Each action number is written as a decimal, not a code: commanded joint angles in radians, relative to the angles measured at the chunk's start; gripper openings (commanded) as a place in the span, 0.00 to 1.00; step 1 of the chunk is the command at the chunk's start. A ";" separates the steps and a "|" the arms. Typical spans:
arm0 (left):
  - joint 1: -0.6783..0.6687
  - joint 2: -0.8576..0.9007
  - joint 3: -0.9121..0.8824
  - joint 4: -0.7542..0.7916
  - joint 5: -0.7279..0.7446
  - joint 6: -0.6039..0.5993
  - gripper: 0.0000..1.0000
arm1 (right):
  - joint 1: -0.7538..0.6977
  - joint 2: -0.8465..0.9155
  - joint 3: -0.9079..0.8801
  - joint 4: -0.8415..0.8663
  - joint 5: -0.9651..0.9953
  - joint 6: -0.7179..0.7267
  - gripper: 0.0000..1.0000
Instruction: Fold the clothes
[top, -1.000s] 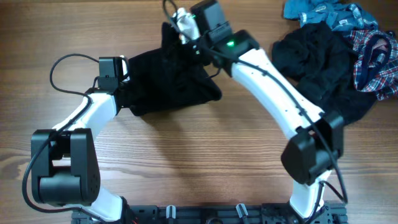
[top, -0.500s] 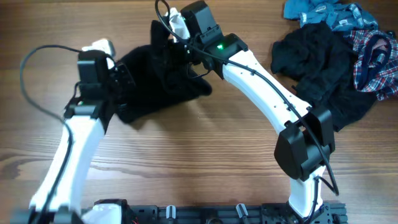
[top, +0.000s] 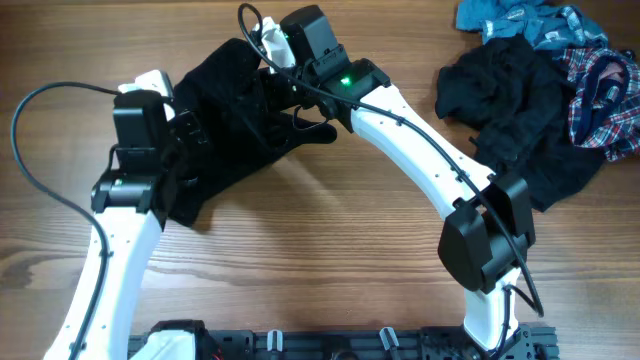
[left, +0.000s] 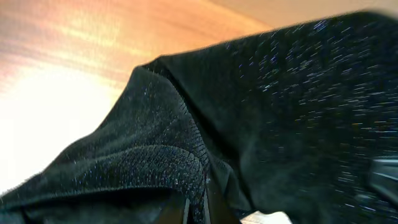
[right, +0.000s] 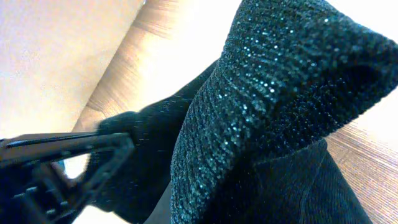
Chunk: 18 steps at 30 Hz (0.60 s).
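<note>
Overhead: vs a sec ago both arms have swung left, and the black textured garment (top: 235, 135) is still a crumpled bunch btwn them. The left hand (top: 188, 132) is clamped on one edge, the right hand (top: 280, 85) pinched on the opposite corner. Prob. spreading it flat for the first fold. The clothes pile (top: 530, 90) lies well beyond the right hand, untouched.

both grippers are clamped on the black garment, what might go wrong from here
1. The left gripper pinches only a bunched edge of the black garment, so the cloth might slip out if it is pulled.
2. The cloth is crumpled between it and the right gripper, not stretched out. Set down like this, it would likely land wrinkled rather than flat.
</note>
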 joint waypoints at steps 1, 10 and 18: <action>-0.003 0.041 0.011 -0.001 -0.019 0.007 0.04 | 0.002 0.006 0.036 0.000 -0.027 -0.011 0.04; 0.004 0.048 0.011 -0.083 -0.166 0.005 0.04 | 0.000 0.006 0.036 -0.016 -0.019 -0.026 0.04; 0.091 0.064 0.005 -0.128 -0.195 -0.036 0.04 | 0.000 0.006 0.036 -0.021 -0.019 -0.034 0.04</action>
